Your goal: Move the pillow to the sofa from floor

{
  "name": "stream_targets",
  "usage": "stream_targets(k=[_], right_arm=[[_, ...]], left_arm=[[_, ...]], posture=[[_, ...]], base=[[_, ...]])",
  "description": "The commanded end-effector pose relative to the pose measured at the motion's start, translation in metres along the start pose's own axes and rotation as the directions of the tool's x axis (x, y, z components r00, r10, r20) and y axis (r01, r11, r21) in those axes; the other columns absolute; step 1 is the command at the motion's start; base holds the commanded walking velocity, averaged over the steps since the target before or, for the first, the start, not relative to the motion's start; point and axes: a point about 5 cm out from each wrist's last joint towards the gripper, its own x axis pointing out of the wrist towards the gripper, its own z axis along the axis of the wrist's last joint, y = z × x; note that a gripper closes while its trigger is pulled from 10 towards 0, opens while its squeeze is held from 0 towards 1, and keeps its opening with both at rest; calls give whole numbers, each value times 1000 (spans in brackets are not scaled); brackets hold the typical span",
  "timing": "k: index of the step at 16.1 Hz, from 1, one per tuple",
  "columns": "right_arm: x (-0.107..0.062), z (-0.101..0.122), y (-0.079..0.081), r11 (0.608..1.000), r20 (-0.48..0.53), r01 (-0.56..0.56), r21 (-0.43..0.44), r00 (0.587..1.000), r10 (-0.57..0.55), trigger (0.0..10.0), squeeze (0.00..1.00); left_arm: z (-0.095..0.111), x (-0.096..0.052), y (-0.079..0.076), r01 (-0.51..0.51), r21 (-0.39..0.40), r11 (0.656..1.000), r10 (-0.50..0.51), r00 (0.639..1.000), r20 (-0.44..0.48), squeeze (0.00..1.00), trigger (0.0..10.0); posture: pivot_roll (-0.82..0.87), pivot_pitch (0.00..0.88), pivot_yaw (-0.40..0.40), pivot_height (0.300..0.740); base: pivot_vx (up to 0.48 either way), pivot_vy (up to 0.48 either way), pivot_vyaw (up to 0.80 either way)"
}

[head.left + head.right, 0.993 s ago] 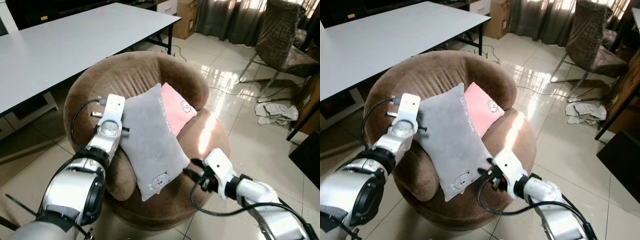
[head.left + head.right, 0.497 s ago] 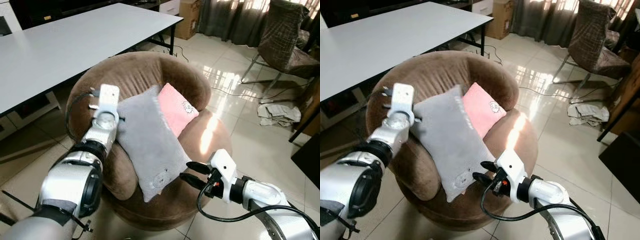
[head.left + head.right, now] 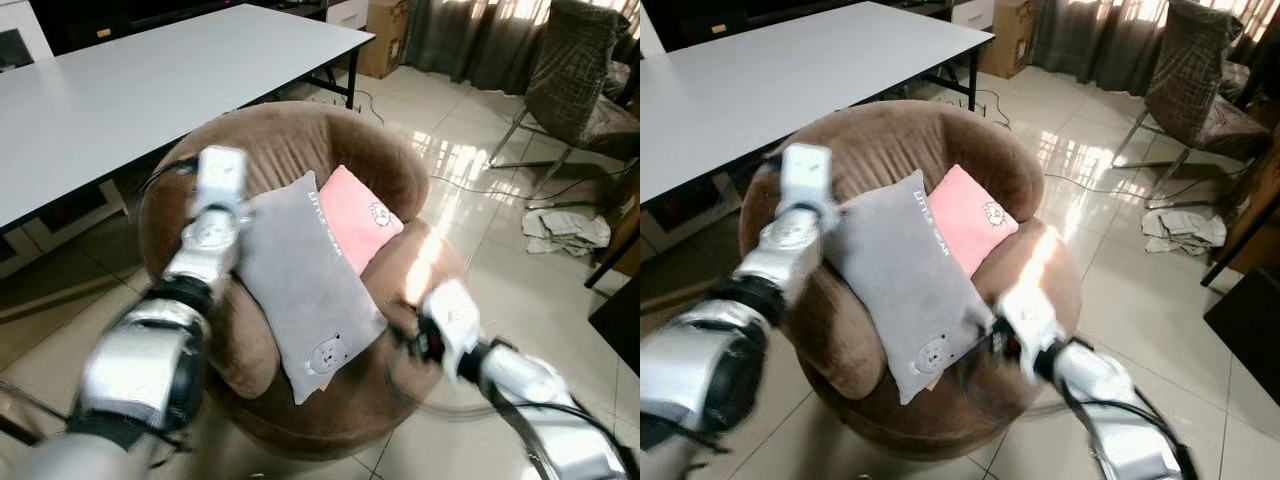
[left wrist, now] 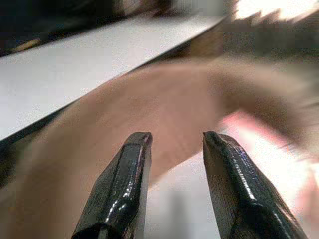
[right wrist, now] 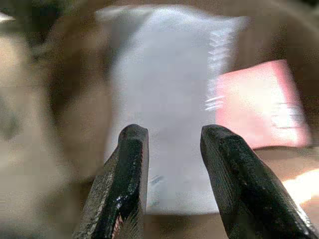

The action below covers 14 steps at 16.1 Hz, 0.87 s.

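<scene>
A grey pillow [image 3: 300, 280] with a small bear print leans in the seat of the round brown sofa [image 3: 290, 150]. A pink pillow [image 3: 365, 225] rests behind it. My left gripper [image 4: 174, 137] is open and holds nothing; it sits by the grey pillow's upper left corner and looks along the sofa's back. My left wrist [image 3: 220, 175] is above the sofa's left arm. My right gripper [image 5: 172, 132] is also open and points at the grey pillow from its lower right side, apart from it. That right arm [image 3: 450, 320] is blurred by motion.
A long white table [image 3: 120, 90] stands behind the sofa on the left. On the right are chairs draped in cloth [image 3: 585, 80], a crumpled cloth [image 3: 565, 230] and cables on the glossy tile floor. A cardboard box [image 3: 385, 40] is at the back.
My right gripper let go of the pillow's lower edge, opened and is drawing back to the right. My left gripper has lifted off the pillow's upper corner. The pillow stays on the sofa.
</scene>
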Motion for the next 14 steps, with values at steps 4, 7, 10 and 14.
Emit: stream_targets(k=[4, 7, 10, 14], right_arm=[[-6, 3, 1, 962, 56, 258, 93, 963, -264, 10000, 0], [-12, -1, -5, 937, 56, 318, 146, 943, -329, 10000, 0], [-4, 4, -1, 944, 92, 299, 137, 945, -312, 10000, 0], [-1, 4, -6, 935, 97, 323, 145, 936, -338, 10000, 0]], left_arm=[[-2, -45, -2, 155, 4, 988, -153, 967, 202, 0, 10000], [-10, -77, -6, 184, 91, 979, -199, 957, 211, 0, 10000], [-14, -100, -19, 236, 48, 971, -240, 955, 172, 0, 10000], [-26, -101, -17, 195, 108, 975, -203, 977, 71, 0, 10000]], posture=[[-116, 0, 40, 740], [-100, 0, 38, 740], [-84, 0, 38, 740], [-85, 0, 51, 740]], base=[[0, 0, 200], [0, 0, 800], [0, 0, 800], [0, 0, 800]])
